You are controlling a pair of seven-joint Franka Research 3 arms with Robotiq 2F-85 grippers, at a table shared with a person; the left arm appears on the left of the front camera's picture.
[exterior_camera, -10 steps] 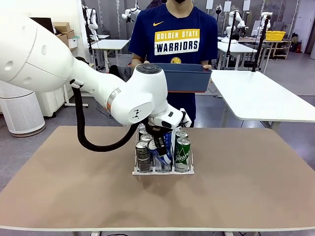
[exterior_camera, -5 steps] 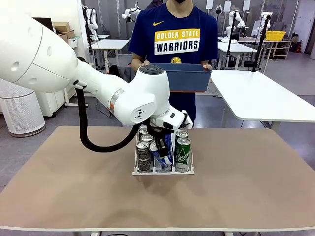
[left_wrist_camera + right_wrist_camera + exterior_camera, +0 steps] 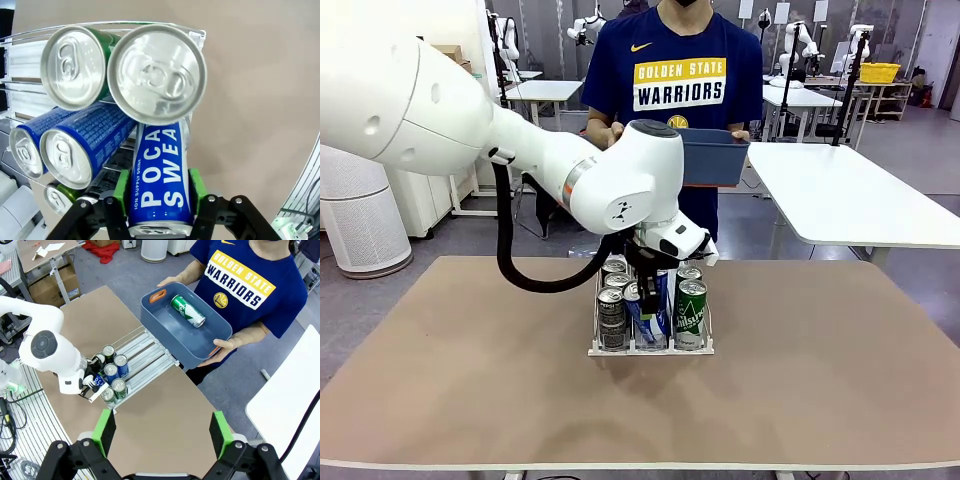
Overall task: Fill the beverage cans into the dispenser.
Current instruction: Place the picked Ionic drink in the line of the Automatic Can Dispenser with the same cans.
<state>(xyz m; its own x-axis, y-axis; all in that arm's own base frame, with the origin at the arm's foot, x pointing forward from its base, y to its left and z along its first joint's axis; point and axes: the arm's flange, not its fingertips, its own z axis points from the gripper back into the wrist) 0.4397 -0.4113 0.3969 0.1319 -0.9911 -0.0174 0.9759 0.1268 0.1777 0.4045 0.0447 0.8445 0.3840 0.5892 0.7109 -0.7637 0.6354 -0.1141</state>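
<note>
Since the earlier frame, the left arm [image 3: 520, 150] has swung its bulky wrist joint to the right and a little higher, so that in the front view it now covers more of the tub, while the can it carries has barely shifted. We see the brown surface [image 3: 820, 380] with the person [image 3: 675, 80] standing at its far side, both hands holding up a blue-grey tub [image 3: 165, 330]. A single green can [image 3: 188, 311] lies on its side in that tub. The dispenser [image 3: 650, 349] sits near the middle of the surface, its filled end toward the robot and its far stretch of lanes bare in the right wrist view. In its left lane stand dark cans [image 3: 610, 318] one behind another. In its right lane two green cans [image 3: 691, 312] stand upright. In the middle lane another blue can [image 3: 65, 160] rests behind the one being held. The left gripper [image 3: 160, 192] pinches a blue can with white lettering [image 3: 160, 170] between its green pads, and the can is tilted over the front of the middle lane, with its top leaning toward the front dark can. The right gripper [image 3: 162, 435] hangs high above the surface with its fingers spread wide and nothing between them.
</note>
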